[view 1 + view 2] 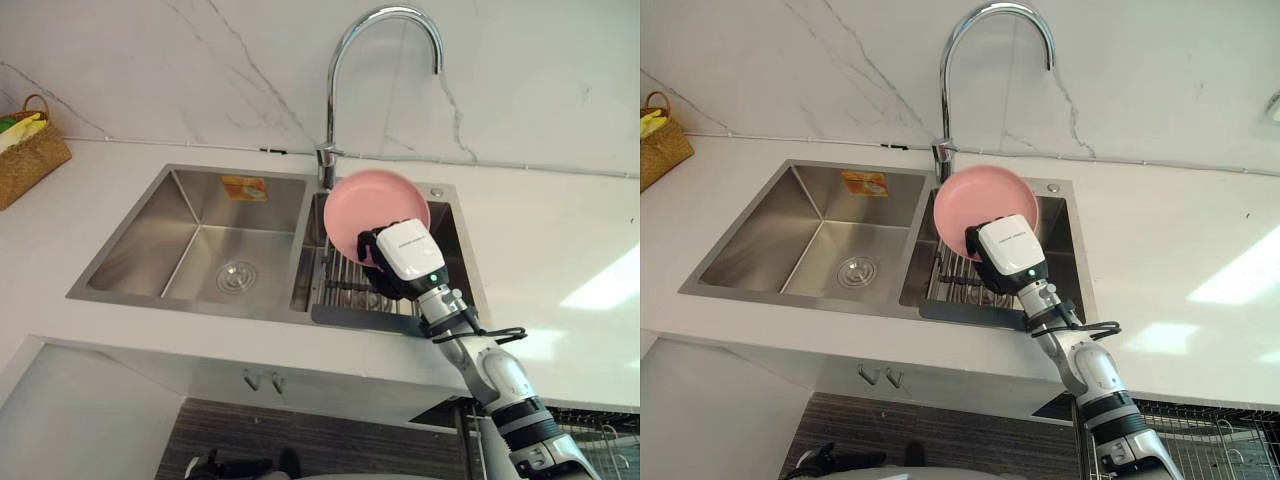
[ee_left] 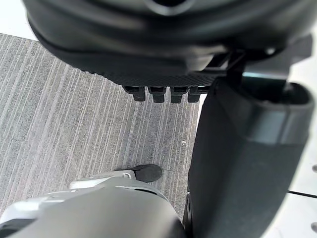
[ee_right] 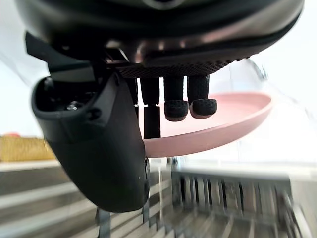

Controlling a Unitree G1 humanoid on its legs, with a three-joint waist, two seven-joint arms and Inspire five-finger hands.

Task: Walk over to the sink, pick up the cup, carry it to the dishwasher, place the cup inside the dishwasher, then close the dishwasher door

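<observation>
A pink plate hangs tilted above the right basin of the steel sink, just below the tap. My right hand is shut on its lower edge; in the right wrist view the fingers curl over the plate and the thumb sits beneath it. A wire rack lies in the basin under the plate. No cup is visible. My left hand hangs low over grey striped floor, fingers relaxed, holding nothing.
A tall chrome tap arches over the sink's divider. The left basin has its drain and an orange label on its back wall. A woven basket stands on the white counter at far left. A dishwasher's wire rack shows at the lower right.
</observation>
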